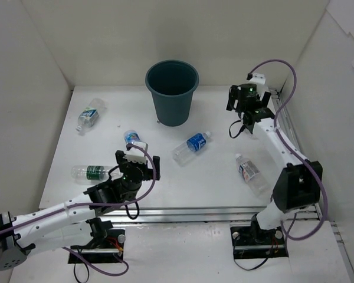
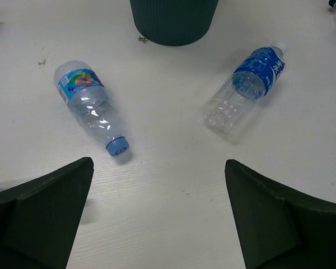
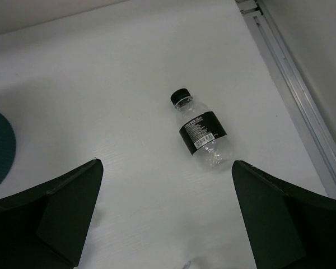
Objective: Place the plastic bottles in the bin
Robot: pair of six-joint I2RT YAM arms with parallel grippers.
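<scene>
Top external: high, from the near edge, looks down on whole table (image 1: 124, 112). Left wrist: low, close, faces bin (image 2: 173, 22) base; shares it and blue-label bottle (image 2: 243, 92) with top. Right wrist: higher, tilted down by rail (image 3: 294, 95).

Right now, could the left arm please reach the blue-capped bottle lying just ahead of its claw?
Probably yes: the left claw is open, and the blue-capped bottle lies just ahead with nothing between them.

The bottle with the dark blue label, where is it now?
In the top view the blue-label bottle lies on its side in the centre, just nearer than the bin and to the right of the left gripper.
</scene>
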